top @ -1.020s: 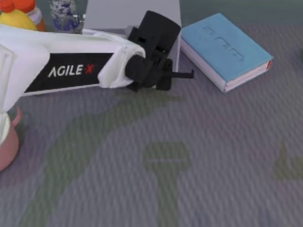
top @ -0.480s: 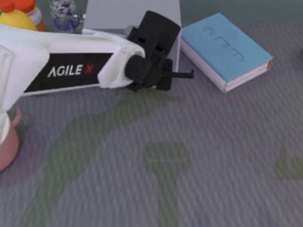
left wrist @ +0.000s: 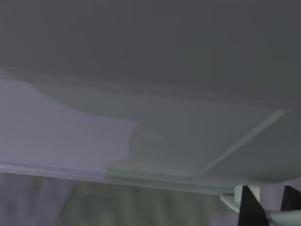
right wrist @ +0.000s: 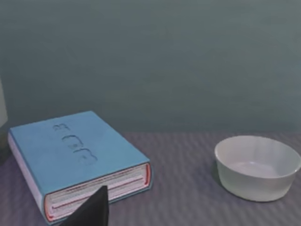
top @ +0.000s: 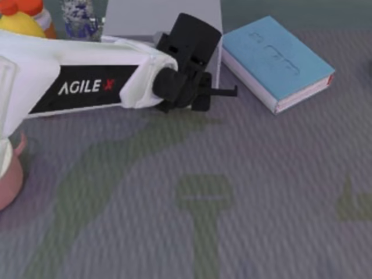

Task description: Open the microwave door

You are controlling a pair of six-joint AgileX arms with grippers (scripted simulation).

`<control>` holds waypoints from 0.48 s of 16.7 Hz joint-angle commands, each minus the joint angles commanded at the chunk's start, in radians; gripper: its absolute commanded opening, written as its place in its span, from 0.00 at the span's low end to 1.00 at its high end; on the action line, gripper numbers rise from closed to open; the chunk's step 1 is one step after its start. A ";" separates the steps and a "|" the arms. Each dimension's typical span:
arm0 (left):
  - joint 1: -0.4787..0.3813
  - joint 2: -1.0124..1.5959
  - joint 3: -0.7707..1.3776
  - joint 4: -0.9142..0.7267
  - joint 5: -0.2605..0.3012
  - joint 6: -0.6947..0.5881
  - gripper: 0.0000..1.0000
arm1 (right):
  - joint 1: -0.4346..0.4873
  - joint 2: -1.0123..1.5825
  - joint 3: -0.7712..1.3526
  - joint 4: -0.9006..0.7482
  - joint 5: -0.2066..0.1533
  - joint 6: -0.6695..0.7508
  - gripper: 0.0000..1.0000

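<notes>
The silver-grey microwave stands at the back middle of the table. My left arm reaches across it from the left and hides most of its front. My left gripper is at the microwave's front right corner. In the left wrist view the microwave door fills the picture, with its darker window. The pale handle bar runs between the two dark fingertips of my left gripper, which is shut on it. I cannot tell whether the door is ajar. My right arm is out of the top view. Only one fingertip of it shows, holding nothing.
A light-blue book lies just right of the microwave, close to the left gripper. A white bowl sits further right. A pink cup is at the left edge. A yellow toy and a patterned bottle stand at the back left.
</notes>
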 joint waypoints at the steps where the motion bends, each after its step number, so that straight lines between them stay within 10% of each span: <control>1: 0.000 0.000 0.000 0.000 0.000 0.000 0.00 | 0.000 0.000 0.000 0.000 0.000 0.000 1.00; 8: 0.001 -0.019 -0.031 0.019 0.024 0.024 0.00 | 0.000 0.000 0.000 0.000 0.000 0.000 1.00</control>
